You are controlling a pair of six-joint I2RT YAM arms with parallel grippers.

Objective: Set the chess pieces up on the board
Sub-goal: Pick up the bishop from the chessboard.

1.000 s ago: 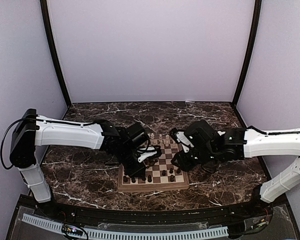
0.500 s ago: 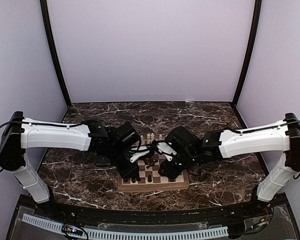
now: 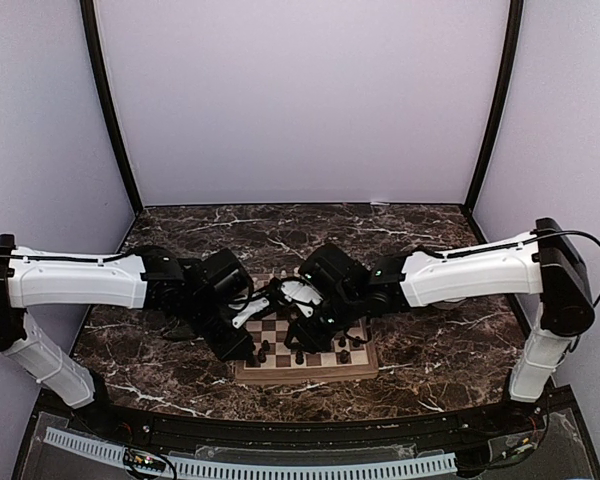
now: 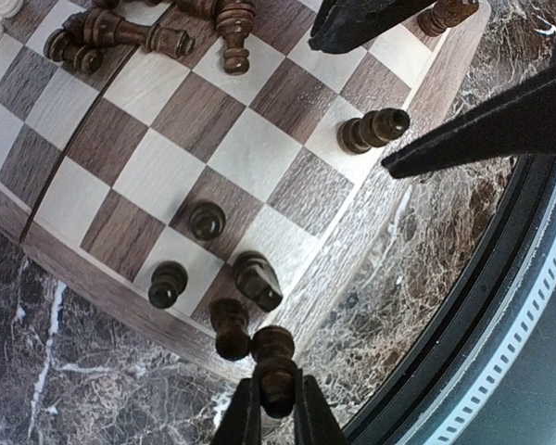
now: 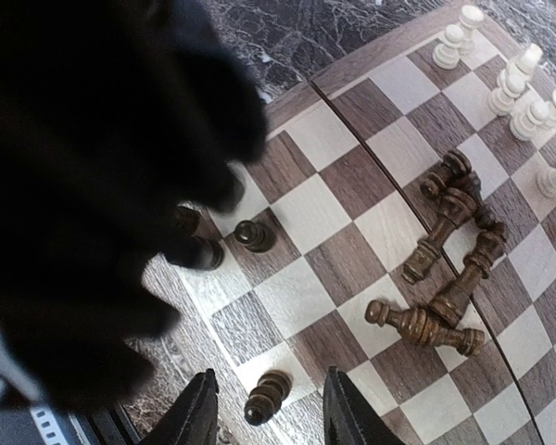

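Observation:
The board [image 3: 310, 373] lies near the table's front edge. My left gripper [image 4: 275, 397] is shut on a dark brown piece [image 4: 274, 357], held over the board's near left corner beside four standing dark pieces [image 4: 207, 221]. My right gripper [image 5: 269, 374] is open around a dark piece [image 5: 269, 397] that stands on a light square by the rim, clear of both fingers. A heap of toppled dark pieces [image 5: 445, 269] lies mid-board. Cream pieces [image 5: 519, 79] stand along the far side. In the top view both grippers, the left [image 3: 252, 348] and the right [image 3: 302, 338], hang close together over the board's left half.
The left arm's black wrist [image 5: 83, 185] blocks much of the right wrist view. The right gripper's dark fingers [image 4: 482, 120] reach into the left wrist view. Dark marble table [image 3: 440, 350] surrounds the board, with a black lip [image 4: 500, 306] at its front edge.
Both arms have swung left across the board. The right gripper has moved over to a dark piece standing alone. The left gripper still holds its piece.

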